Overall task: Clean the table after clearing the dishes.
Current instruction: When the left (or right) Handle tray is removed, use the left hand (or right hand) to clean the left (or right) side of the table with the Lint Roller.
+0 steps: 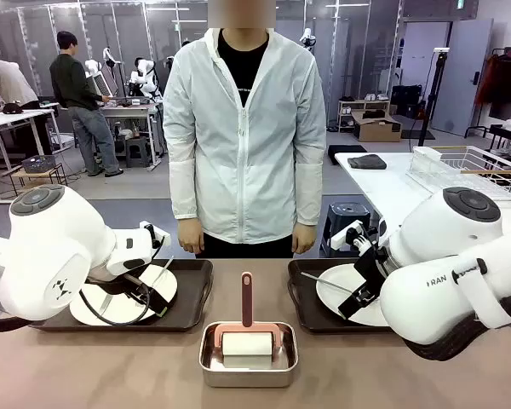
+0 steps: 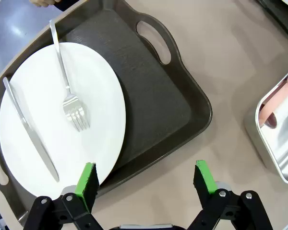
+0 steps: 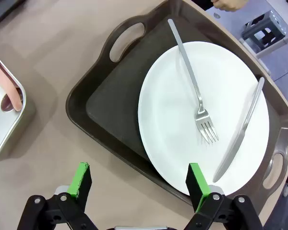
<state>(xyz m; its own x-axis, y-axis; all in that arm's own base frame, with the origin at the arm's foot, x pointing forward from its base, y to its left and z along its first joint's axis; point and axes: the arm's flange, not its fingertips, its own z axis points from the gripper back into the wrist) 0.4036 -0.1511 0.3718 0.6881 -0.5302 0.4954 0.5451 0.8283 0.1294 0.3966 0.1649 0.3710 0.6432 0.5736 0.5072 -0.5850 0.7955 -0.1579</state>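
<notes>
Two dark brown handled trays rest on the taupe table (image 1: 111, 366), each bearing a white plate with a fork and a knife. In the left wrist view, my left gripper (image 2: 145, 181) hovers open over the near rim of the left tray (image 2: 153, 96), at the edge of its plate (image 2: 62, 120). Fork (image 2: 69, 98) and knife (image 2: 31, 134) lie on that plate. In the right wrist view, my right gripper (image 3: 139, 182) hangs open above the near rim of the right tray (image 3: 110, 100); its plate (image 3: 182, 110) carries a fork (image 3: 194, 93) and a knife (image 3: 240, 129).
A small steel pan (image 1: 248, 366) with a pink-handled white roller (image 1: 247, 341) sits between the trays near the front edge. A person in a white jacket (image 1: 243, 136) stands at the far side, hands hanging down. A white side table with a wire rack (image 1: 464, 170) is at back right.
</notes>
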